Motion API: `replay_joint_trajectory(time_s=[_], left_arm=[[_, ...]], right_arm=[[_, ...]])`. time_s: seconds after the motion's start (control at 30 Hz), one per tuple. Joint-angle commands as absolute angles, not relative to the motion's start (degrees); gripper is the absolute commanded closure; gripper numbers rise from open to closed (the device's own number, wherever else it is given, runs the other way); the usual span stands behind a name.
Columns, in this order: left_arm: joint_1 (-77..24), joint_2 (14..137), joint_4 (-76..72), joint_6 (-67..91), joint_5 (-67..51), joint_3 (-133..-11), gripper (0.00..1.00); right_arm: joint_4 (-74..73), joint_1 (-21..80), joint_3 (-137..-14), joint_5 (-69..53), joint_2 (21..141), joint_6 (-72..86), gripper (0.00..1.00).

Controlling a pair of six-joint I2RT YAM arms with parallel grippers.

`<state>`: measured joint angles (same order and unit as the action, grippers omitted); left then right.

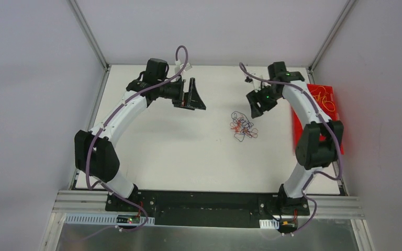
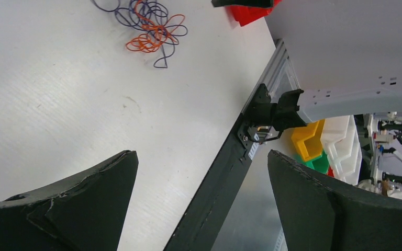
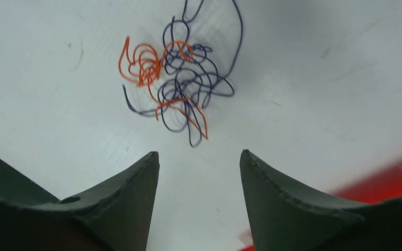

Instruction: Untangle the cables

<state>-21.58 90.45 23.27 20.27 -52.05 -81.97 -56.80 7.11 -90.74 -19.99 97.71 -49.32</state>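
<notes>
The cables (image 1: 243,127) lie in one small knot on the white worktop (image 1: 188,157), right of its middle and a little nearer to the far edge than to the near one. In the right wrist view the knot (image 3: 178,89) is mostly blue-purple wire with orange loops crossing through it; which wire passes over which, I cannot tell.

The right gripper (image 1: 257,103) hangs just beside the knot on its far-right side, jaws spread apart and holding nothing. The left gripper (image 1: 194,99) is well apart from the knot, toward the far-left part of the worktop, and its jaws are also spread and without load (the left wrist view shows a wide gap between the dark fingers (image 2: 84,209)).

Nothing lies on top of the knot. At the right edge of the worktop sits a red tray (image 1: 319,117), partly hidden by the right arm, and some orange-yellow wire loops (image 1: 324,98) rest on it. Beyond the black edge rail (image 2: 214,198), yellow, green and white bins (image 2: 309,141) are visible.
</notes>
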Motion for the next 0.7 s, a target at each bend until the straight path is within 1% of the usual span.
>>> replay_joint_trajectory(time_s=[0.0,0.17,0.23,0.33,0.37,0.43,0.47,0.6,0.67], left_arm=[[-18.39,91.40,22.19,22.55,-52.05,-81.29,0.01],[-16.98,92.65,22.14,23.09,-52.87,-79.71,0.04],[-16.76,93.24,22.15,22.55,-52.92,-79.54,0.08],[-16.19,94.55,22.10,22.30,-52.66,-79.91,0.16],[-16.10,95.05,22.10,22.24,-52.87,-79.97,0.19],[-16.08,95.89,22.06,21.86,-53.59,-79.93,0.25],[-16.04,96.16,22.04,21.57,-53.95,-79.69,0.28],[-16.08,95.97,21.97,20.15,-55.94,-77.78,0.36],[-16.17,95.62,21.85,19.59,-56.75,-76.64,0.37]], right_arm=[[-48.43,11.70,-91.64,-16.60,105.47,-32.25,0.39],[-47.07,14.25,-91.46,-14.90,114.00,-32.78,0.40],[-46.84,14.48,-90.47,-16.68,115.63,-32.50,0.44],[-47.57,14.61,-89.98,-22.92,116.95,-31.49,0.61],[-47.56,14.70,-89.83,-25.05,116.99,-30.93,0.70],[-46.82,15.43,-89.51,-28.56,116.15,-29.66,0.93],[-45.85,15.98,-89.03,-30.07,115.03,-29.02,1.00],[-40.48,18.33,-85.27,-36.56,107.33,-26.54,1.00],[-39.05,19.84,-84.17,-38.55,103.29,-25.23,1.00]])
